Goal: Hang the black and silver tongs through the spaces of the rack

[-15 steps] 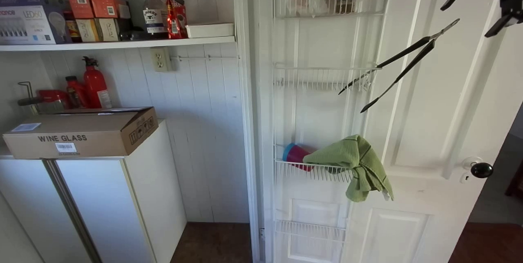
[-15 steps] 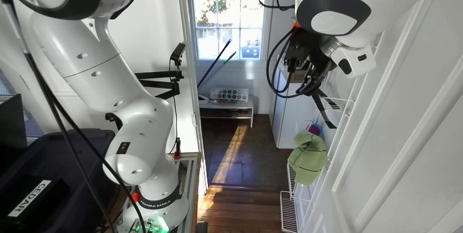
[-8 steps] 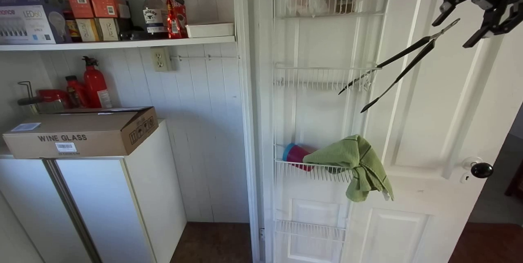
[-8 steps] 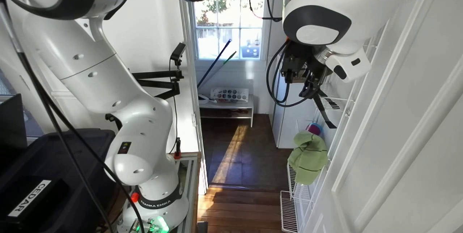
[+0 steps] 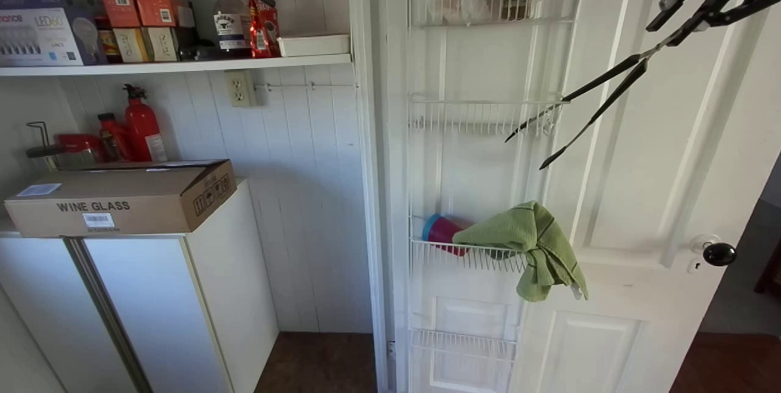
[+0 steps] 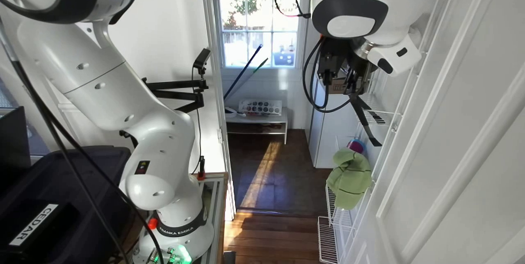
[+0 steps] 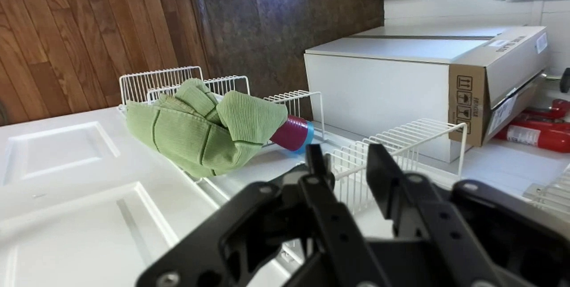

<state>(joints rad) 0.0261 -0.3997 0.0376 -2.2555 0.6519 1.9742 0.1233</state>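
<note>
1. Upper right in an exterior view, the black and silver tongs [image 5: 619, 93] slant, one arm among the bars of the white wire rack [image 5: 482, 102].
2. My claw [image 7: 345, 155], near the wrist view's middle, stands parted, holding nothing; contact I cannot tell.
3. I judge this the grasp; next I should finish closing on the tongs.

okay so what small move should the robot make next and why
I'd probably finish closing the pincer on the tongs: it is still partly open with nothing visible gripped, and one tong arm seems threaded through the rack while the other hangs outside.
</note>
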